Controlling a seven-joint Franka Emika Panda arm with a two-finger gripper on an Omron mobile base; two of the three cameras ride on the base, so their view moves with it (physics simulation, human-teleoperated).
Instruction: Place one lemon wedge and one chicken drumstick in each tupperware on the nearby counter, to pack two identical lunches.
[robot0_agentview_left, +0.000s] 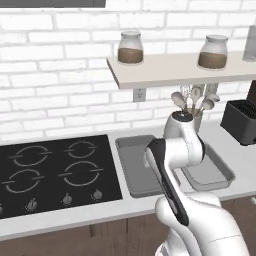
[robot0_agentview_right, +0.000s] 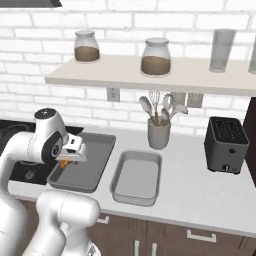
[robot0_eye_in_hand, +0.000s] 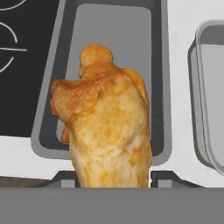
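Note:
My gripper (robot0_eye_in_hand: 112, 180) is shut on the chicken drumstick (robot0_eye_in_hand: 107, 127), a golden-brown lumpy piece that stands up between the fingers. It hangs over the near end of the left grey tupperware (robot0_eye_in_hand: 114, 26), whose visible floor is bare. In the right base view the gripper (robot0_agentview_right: 69, 158) hovers above that tupperware's (robot0_agentview_right: 92, 167) left near corner, with the orange drumstick (robot0_agentview_right: 64, 163) just below the hand. The second tupperware (robot0_agentview_right: 136, 176) lies to its right on the off-white counter (robot0_agentview_right: 200, 195) and looks bare. From the left base view the arm covers part of both tupperwares (robot0_agentview_left: 131, 165) (robot0_agentview_left: 216, 172).
A black stovetop (robot0_agentview_left: 55, 167) lies left of the tupperwares. Behind them a grey utensil holder (robot0_agentview_right: 158, 132) stands against the wall, and a black toaster (robot0_agentview_right: 226, 145) sits at the right. A shelf (robot0_agentview_right: 165, 75) with jars hangs overhead.

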